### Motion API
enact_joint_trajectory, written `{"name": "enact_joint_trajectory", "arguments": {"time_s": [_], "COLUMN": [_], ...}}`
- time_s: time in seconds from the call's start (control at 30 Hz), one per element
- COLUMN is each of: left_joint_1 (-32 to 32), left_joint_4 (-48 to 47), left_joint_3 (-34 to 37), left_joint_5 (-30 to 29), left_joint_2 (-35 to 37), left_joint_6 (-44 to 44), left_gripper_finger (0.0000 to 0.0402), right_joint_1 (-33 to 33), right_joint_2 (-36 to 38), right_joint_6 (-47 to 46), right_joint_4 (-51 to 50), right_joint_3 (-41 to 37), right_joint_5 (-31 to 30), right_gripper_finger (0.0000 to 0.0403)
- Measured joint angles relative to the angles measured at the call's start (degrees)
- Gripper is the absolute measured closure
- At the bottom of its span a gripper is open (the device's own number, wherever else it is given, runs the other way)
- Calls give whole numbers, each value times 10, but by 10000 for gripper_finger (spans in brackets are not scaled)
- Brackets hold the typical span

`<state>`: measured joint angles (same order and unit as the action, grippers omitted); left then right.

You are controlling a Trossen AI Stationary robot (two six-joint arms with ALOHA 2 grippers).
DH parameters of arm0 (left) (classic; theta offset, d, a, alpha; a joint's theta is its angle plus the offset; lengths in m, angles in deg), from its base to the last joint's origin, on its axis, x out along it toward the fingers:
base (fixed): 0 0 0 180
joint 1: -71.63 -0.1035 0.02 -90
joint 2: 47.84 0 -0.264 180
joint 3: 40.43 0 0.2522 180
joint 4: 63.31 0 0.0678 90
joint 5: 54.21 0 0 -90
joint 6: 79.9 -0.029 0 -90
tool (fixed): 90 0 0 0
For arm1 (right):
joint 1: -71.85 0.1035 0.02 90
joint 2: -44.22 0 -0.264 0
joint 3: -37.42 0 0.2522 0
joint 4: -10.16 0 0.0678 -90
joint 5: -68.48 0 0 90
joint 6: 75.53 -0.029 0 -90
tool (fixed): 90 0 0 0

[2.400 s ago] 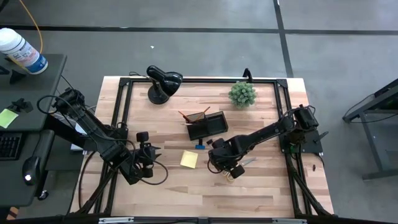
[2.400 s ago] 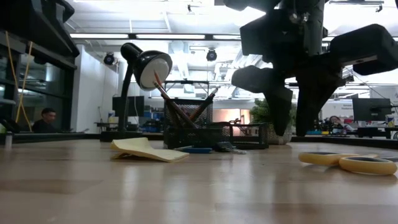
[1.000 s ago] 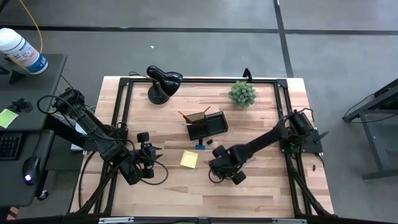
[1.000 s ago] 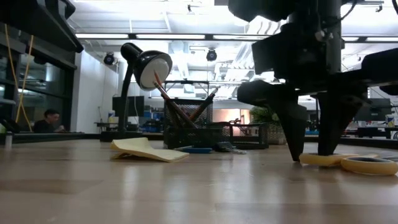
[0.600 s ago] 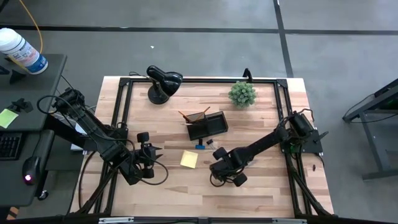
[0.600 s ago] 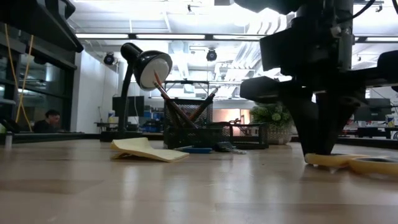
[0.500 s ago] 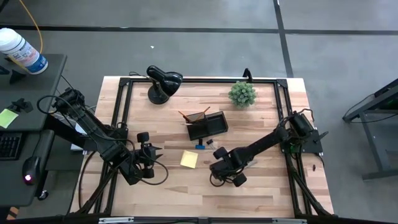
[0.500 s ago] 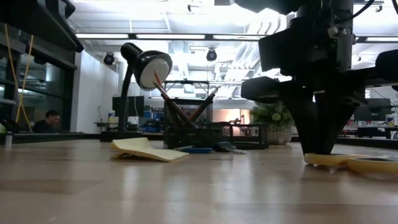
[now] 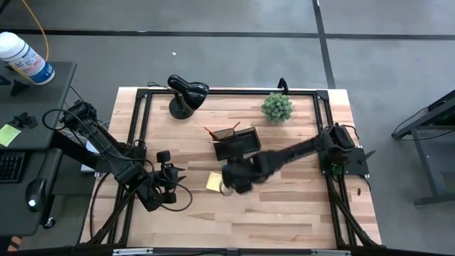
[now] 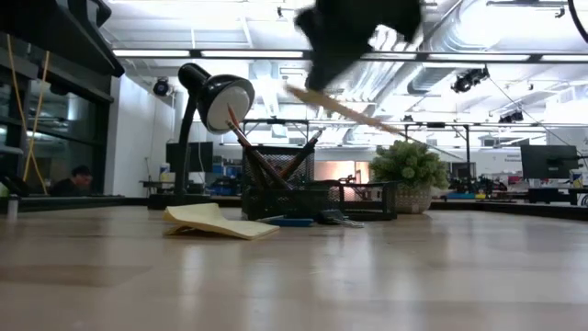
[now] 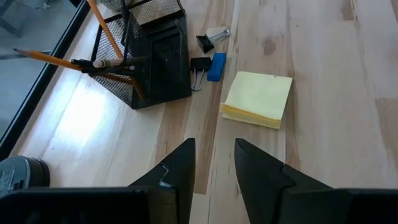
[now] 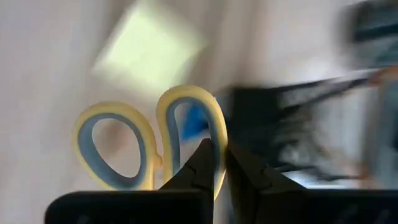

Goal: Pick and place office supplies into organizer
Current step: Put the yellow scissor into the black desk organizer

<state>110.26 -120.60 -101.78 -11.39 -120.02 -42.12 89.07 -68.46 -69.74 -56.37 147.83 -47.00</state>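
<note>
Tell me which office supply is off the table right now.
The yellow-handled scissors: the right gripper holds them by a handle loop in the air, while the yellow sticky-note pad, blue block and black clips lie on the wood.

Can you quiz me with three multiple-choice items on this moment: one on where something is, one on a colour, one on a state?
1. Where is the sticky-note pad?
A. inside the organizer
B. flat on the table beside the organizer
C. under the lamp

2. What colour are the scissors' handles?
A. yellow
B. red
C. green

3. What is the right end effector doing?
A. hanging open and empty
B. shut on the scissors, off the table
C. pressing the pad down

Answers:
1 B: the left wrist view shows the pad on bare wood, apart from the organizer.
2 A: the right wrist view shows the yellow loops of the scissors.
3 B: the right end effector pinches a handle loop, and the low view shows the scissors in the air.
</note>
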Motion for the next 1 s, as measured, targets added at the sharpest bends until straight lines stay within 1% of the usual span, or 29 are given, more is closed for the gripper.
{"name": "enact_joint_trajectory", "arguments": {"time_s": [0.13, 0.23, 0.3, 0.37, 0.47, 0.6, 0.8, 0.9, 1.0], "left_joint_1": [0, 0, 0, 0, 0, 0, 0, 0, 0], "left_joint_4": [0, 0, 0, 0, 0, -1, -2, -4, -4], "left_joint_3": [0, 0, 0, 0, 0, 0, 0, 0, 0], "left_joint_5": [0, 0, 0, 0, 0, 0, -9, -15, -15], "left_joint_2": [0, 0, 0, 0, 0, 0, 0, 0, 0], "left_joint_6": [0, 0, 0, 0, 0, 0, -3, -5, -5], "left_gripper_finger": [300, 300, 300, 300, 300, 300, 300, 300, 300], "right_joint_1": [-48, -95, -127, -156, -186, -200, -197, -185, -178], "right_joint_2": [1, 1, 2, 2, 2, 2, 2, 1, 1], "right_joint_6": [-1, -49, -85, -111, -136, -148, -161, -157, -135], "right_joint_4": [8, 9, 22, 57, 135, 226, 321, 385, 443], "right_joint_3": [89, 139, 157, 161, 155, 137, 59, 6, -31], "right_joint_5": [-88, -143, -165, -171, -161, -154, -184, -213, -245], "right_gripper_finger": [386, 386, 386, 386, 386, 386, 386, 386, 386]}}
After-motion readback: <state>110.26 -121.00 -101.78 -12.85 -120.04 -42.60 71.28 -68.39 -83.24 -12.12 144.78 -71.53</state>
